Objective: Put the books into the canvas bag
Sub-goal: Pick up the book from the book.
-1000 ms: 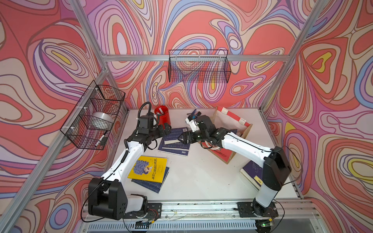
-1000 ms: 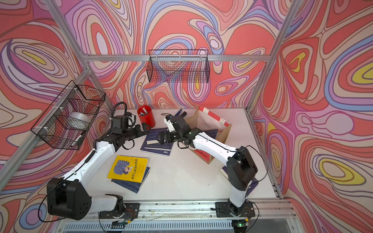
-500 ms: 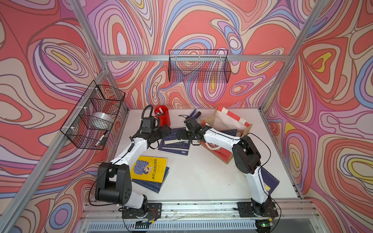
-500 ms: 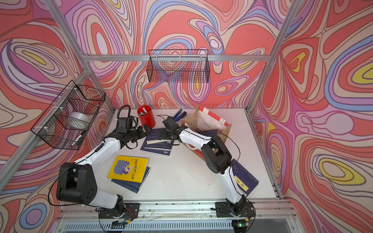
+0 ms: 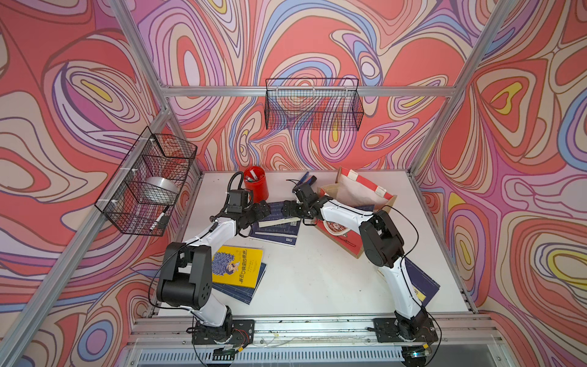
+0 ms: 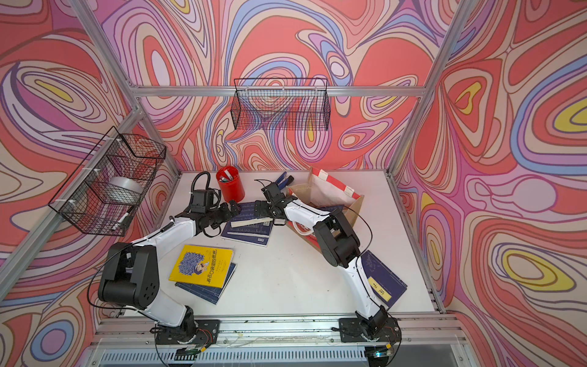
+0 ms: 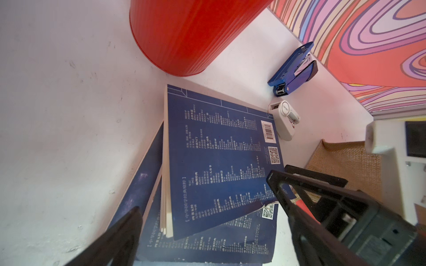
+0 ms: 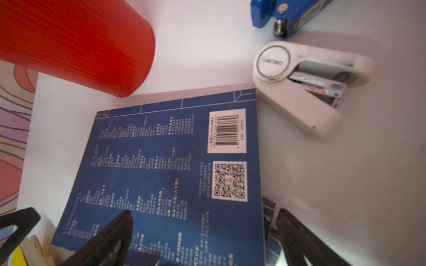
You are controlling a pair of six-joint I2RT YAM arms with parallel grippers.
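Books (image 5: 274, 236) laid out, nothing gripped yet
Top navy book (image 5: 276, 213) lies mid-frame atop another, canvas bag (image 5: 355, 195) just right of it; left gripper (image 5: 263, 210) and right gripper (image 5: 289, 210) flank it, jaws spread (holding nothing). I'd pinch only that top book's raised edge, squarely.

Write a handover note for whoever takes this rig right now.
Left gripper open, empty; right gripper open, empty; both at the navy pile, nothing clamped.
Canvas bag stands upright; one navy book seems inside.
Left to do: the pile, the yellow book, the navy one under it, the stray book at front right.
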